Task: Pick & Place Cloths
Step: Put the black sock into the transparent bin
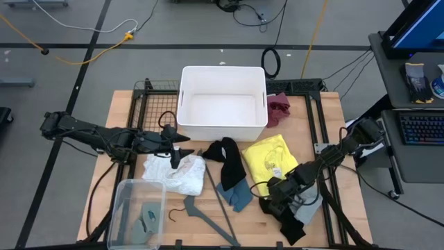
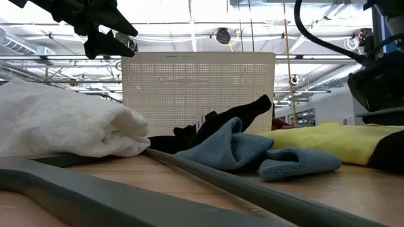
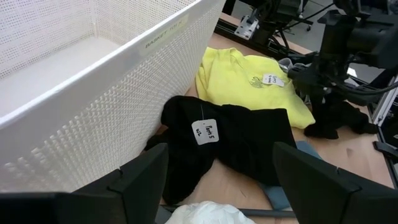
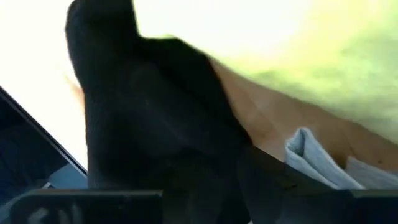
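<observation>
The white basket [image 1: 223,103] is sitting empty at the back of the table, so 0 cloths are looking placed yet. The white cloth [image 1: 177,173] is lying front-left, the black cloth [image 1: 229,161] and teal cloth [image 1: 236,194] in the middle, the yellow cloth [image 1: 272,161] just right of them, and the maroon cloth [image 1: 281,105] is tucked beside the basket's right wall. The left gripper [image 1: 179,154] is hovering over the white cloth's edge, fingers spread wide and holding nothing. The right gripper [image 1: 275,198] is working low at a second dark cloth [image 1: 288,222] near the front-right; whether its fingers are gripping it, I cannot tell. Nearly everything is looking left to do.
</observation>
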Available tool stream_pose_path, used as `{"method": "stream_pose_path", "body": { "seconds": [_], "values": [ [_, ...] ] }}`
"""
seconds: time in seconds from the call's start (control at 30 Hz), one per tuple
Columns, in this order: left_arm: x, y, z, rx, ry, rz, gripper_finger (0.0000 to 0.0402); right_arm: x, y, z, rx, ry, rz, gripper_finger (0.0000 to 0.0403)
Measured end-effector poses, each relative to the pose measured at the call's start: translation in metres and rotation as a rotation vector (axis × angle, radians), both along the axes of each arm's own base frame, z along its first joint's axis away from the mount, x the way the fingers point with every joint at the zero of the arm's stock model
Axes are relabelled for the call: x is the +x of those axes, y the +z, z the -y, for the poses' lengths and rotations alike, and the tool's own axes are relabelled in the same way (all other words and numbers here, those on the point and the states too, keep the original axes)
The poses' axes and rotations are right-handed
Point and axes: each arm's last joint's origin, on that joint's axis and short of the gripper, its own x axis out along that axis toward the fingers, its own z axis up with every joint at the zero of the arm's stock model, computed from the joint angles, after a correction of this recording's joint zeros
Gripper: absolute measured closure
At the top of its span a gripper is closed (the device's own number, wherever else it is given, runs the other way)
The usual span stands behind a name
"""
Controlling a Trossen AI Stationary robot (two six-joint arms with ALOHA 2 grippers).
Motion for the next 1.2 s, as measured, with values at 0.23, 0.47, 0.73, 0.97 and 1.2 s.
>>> {"method": "stream_pose_path", "body": {
  "seconds": [0.23, 0.47, 0.73, 0.97, 1.2],
  "values": [
    [0.001, 0.001, 0.0, -0.002, 0.0, 0.013, 0.0107, -0.003, -0.003, 0.002, -0.005, -0.027, -0.032, 0.0389],
    [0.002, 0.003, 0.0, -0.006, 0.0, 0.036, 0.0107, 0.0, -0.001, 0.0, 0.019, -0.044, -0.015, 0.04],
    [0.005, 0.013, 0.001, -0.025, 0.0, 0.144, 0.0107, 0.022, 0.015, -0.012, 0.177, -0.038, 0.254, 0.0402],
    [0.007, 0.019, 0.001, -0.037, 0.0, 0.208, 0.0107, 0.033, 0.026, -0.015, 0.239, -0.053, 0.403, 0.0402],
    [0.008, 0.023, 0.002, -0.075, 0.009, 0.261, 0.0107, 0.045, 0.04, -0.013, 0.307, -0.066, 0.58, 0.0403]
  ]
}}
